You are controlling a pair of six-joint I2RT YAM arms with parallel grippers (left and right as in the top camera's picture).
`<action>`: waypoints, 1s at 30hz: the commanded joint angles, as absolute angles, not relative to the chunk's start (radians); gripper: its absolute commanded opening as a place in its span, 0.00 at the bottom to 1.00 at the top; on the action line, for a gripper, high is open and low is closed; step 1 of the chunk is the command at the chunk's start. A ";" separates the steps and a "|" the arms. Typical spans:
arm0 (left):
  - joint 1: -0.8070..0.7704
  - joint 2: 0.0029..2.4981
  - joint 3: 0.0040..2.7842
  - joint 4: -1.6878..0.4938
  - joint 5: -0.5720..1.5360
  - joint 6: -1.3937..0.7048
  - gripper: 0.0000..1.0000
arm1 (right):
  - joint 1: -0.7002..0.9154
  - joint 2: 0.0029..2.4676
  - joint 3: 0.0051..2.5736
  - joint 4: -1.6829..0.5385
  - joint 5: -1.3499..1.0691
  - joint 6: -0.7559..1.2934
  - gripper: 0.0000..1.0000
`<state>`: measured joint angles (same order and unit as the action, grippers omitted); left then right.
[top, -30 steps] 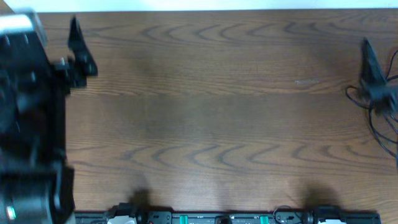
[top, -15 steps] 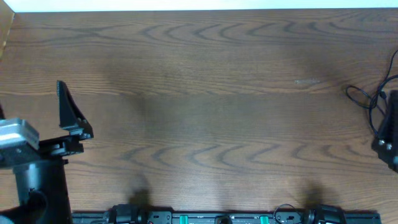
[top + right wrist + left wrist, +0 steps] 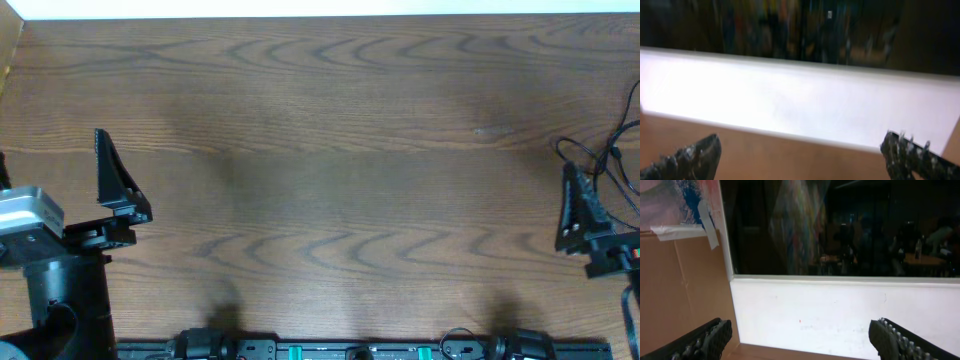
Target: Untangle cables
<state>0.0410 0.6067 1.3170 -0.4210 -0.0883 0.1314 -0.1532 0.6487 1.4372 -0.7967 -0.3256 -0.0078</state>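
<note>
Left gripper (image 3: 800, 336) and right gripper (image 3: 800, 147) are hovering spread apart, empty; the right is high above the table, away from the cables (image 3: 598, 165) at the desk (image 3: 330, 150) edge.

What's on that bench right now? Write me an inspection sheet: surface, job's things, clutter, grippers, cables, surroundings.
surface: wooden table, brown grain.
job's things: cables, thin black loops at the right edge, partly out of frame; tangle cannot be judged.
clutter: nothing seen.
grippers: left gripper open, empty; right gripper open, nothing between its fingers, high above the table.
cables: only those loops.
surroundings: white wall, dark window above it, cardboard at the left.
</note>
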 commanded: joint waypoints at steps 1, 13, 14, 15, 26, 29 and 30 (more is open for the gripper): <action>0.036 0.606 1.319 -0.434 -0.090 0.126 0.93 | -0.159 0.653 1.438 -0.943 -0.331 -0.008 0.99; 0.036 0.606 1.319 -0.495 -0.090 0.127 0.93 | -0.159 0.653 1.438 -1.334 -0.253 -0.009 0.99; 0.036 0.606 1.319 -0.502 -0.090 0.127 0.93 | -0.159 0.653 1.438 -1.378 -0.253 -0.008 0.99; 0.036 0.606 1.319 -0.509 -0.090 0.127 0.93 | -0.159 0.653 1.438 -1.404 -0.253 -0.008 0.99; 0.036 0.606 1.319 -0.557 -0.090 0.127 0.93 | -0.159 0.653 1.438 -1.542 -0.253 -0.008 0.99; 0.036 0.606 1.319 -0.569 -0.090 0.127 0.93 | -0.159 0.653 1.438 -1.556 -0.253 -0.008 0.99; 0.036 0.606 1.319 -0.571 -0.090 0.127 0.93 | -0.159 0.653 1.438 -1.559 -0.253 -0.008 0.99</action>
<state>0.0410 0.6067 1.3167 -0.5694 -0.0883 0.1314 -0.1532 0.6491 1.4349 -1.5513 -0.2573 -0.0101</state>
